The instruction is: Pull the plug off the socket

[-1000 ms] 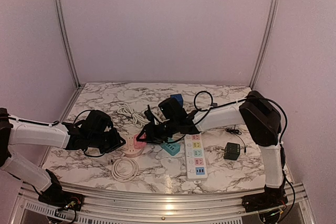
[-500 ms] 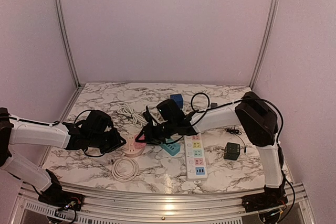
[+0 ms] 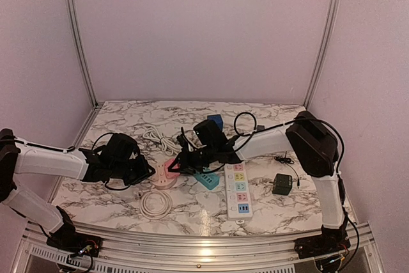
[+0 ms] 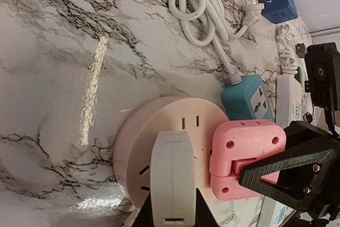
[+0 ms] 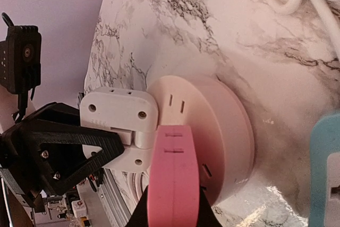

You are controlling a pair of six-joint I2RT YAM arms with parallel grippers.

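The left arm (image 3: 48, 161) and the right arm (image 3: 329, 199) are made of white tubes with black joints. Thin black cables loop along both. The left gripper (image 3: 148, 174) and the right gripper (image 3: 174, 165) are black. Their fingers (image 5: 64, 150) are hollow triangles with small shiny screws. A little black camera box (image 5: 21, 59) on the wrist has a round lens.

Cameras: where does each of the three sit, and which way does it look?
Top: above and behind the arms' bases, looking down at the table; left arm and right arm meet at the socket.
Left wrist: on the left arm, looking along the left fingers at the white plug they pinch.
Right wrist: on the right arm, looking along the right fingers at the pink plug they pinch.
Shared: both wrist views show the socket, both plugs and the other arm's fingers.
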